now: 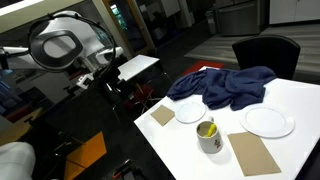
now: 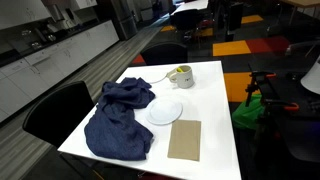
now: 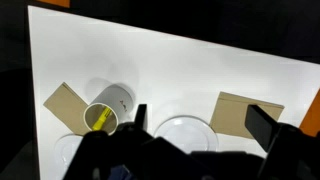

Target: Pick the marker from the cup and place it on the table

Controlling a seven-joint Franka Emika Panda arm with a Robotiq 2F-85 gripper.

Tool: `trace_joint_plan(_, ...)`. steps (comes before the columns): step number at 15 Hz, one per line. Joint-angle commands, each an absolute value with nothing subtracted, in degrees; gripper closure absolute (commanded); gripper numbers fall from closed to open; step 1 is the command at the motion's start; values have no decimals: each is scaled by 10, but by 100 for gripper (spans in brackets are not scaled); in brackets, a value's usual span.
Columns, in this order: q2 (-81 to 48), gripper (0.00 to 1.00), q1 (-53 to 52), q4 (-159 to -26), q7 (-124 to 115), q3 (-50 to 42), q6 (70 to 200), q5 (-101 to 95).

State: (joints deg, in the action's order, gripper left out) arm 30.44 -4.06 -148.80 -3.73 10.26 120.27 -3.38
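The whitish-grey cup (image 1: 210, 137) stands on the white table (image 1: 300, 100) near its front edge, with the yellow marker (image 1: 207, 128) standing inside it. Both exterior views show the cup (image 2: 181, 76). In the wrist view the cup (image 3: 108, 104) is seen from above at the left, with the marker (image 3: 97, 120) in its mouth. My gripper (image 3: 203, 125) is open and empty, high above the table, and the cup lies off to the left of its fingers. In an exterior view the arm (image 1: 70, 45) is off the table's side.
A blue cloth (image 1: 225, 85) lies heaped on the table's far part. Two white plates (image 1: 189, 111) (image 1: 268, 121) and two tan mats (image 1: 163, 115) (image 1: 253, 153) lie around the cup. A black chair (image 1: 265, 52) stands behind the table, and another (image 2: 55, 110) beside it.
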Motion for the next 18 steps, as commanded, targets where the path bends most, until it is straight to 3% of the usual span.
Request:
trace_joint_plan(1, 303, 0, -50, -1487, -42, 94, 1201, -39)
trace_joint_plan(8, 312, 0, -43, -1488, -60, 101, 1216, -52)
trace_joint_plan(18, 316, 0, 48, -1484, -218, 96, 1393, -97)
